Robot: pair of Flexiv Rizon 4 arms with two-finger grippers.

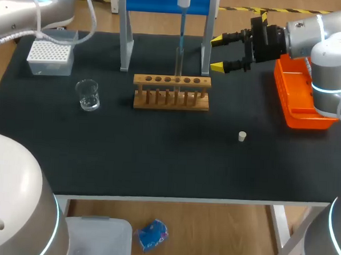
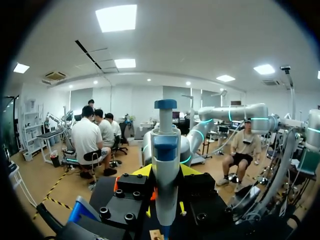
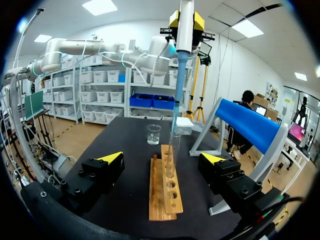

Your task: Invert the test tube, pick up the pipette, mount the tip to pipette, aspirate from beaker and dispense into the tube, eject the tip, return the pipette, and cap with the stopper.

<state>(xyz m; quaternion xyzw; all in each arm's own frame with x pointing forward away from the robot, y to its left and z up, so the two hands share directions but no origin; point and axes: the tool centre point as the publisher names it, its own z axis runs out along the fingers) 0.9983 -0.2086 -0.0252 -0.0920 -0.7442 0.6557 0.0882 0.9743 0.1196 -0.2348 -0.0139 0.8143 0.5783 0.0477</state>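
Black desk (image 1: 157,155), and we see a wooden rack (image 1: 171,93) at its middle, a bit toward the far edge. The test tube (image 1: 177,71) stands upright in one of the rack's middle holes. Our left gripper (image 2: 165,172) is above the rack, jaws clamped on the pipette (image 2: 165,150) from both sides, pipette held upright. Its blue tip (image 3: 179,95) points straight down through the tube's mouth; its end is inside. Our right gripper (image 1: 220,51) hangs just beside the rack's right end, toward the far edge, jaws wide apart, holding nothing. From its wrist view the rack lies ahead of it, between the fingers but not touched. The beaker (image 1: 87,94) stands left of the rack. The tip box (image 1: 49,58) is near the far left corner. The stopper (image 1: 242,136) lies on the desk right of middle, well apart from the rack. An orange tray (image 1: 298,97) sits at the right edge. A blue stand (image 1: 168,2) is at the far edge behind the rack.
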